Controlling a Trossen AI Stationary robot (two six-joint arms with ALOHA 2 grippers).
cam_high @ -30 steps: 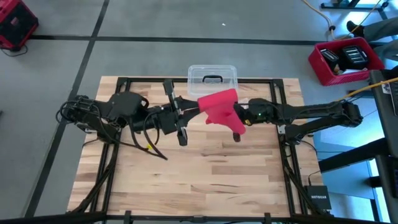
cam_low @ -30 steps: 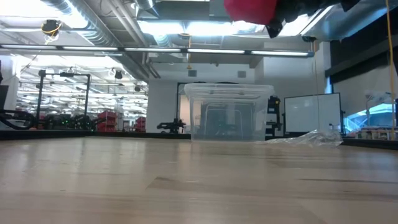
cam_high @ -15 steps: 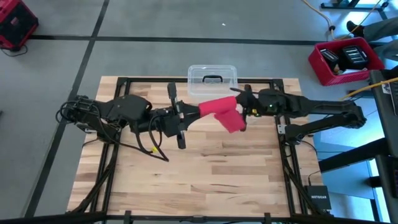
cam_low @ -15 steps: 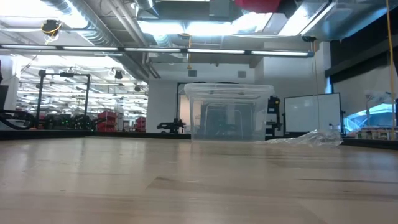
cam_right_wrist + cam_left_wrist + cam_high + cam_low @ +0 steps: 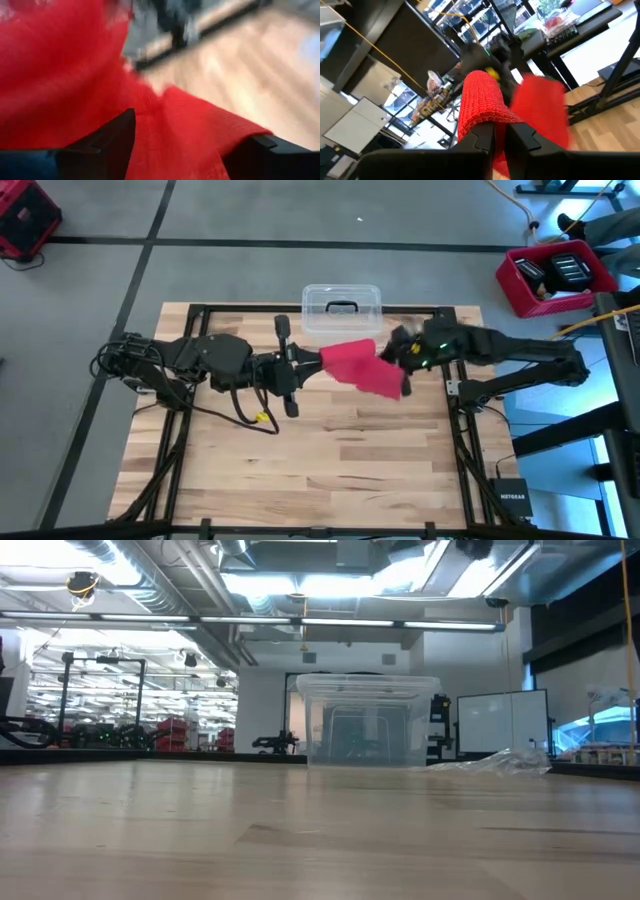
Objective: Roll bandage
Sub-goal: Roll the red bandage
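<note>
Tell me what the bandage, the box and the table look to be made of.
Bandage: soft red woven or knit fabric, matte; an open mesh texture shows and it drapes. Box: clear, glossy plastic; the room shows through its walls, and it has a dark handle. Table: light wood planks, grain and seams visible, with a smooth finish.

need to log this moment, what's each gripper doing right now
Left gripper: shut on the bandage, held up above the table.
Right gripper: part open; the bandage lies between its fingers, not gripped.

Bandage [image 5: 362, 366]: bright red, with a fine woven mesh texture. Both arms: black. Table [image 5: 330, 470]: pale wood, block-plank grain, black frame. Box [image 5: 341, 312] at 12 o'clock: clear, dark handle. Bin [image 5: 556, 277] at 2 o'clock: red.
</note>
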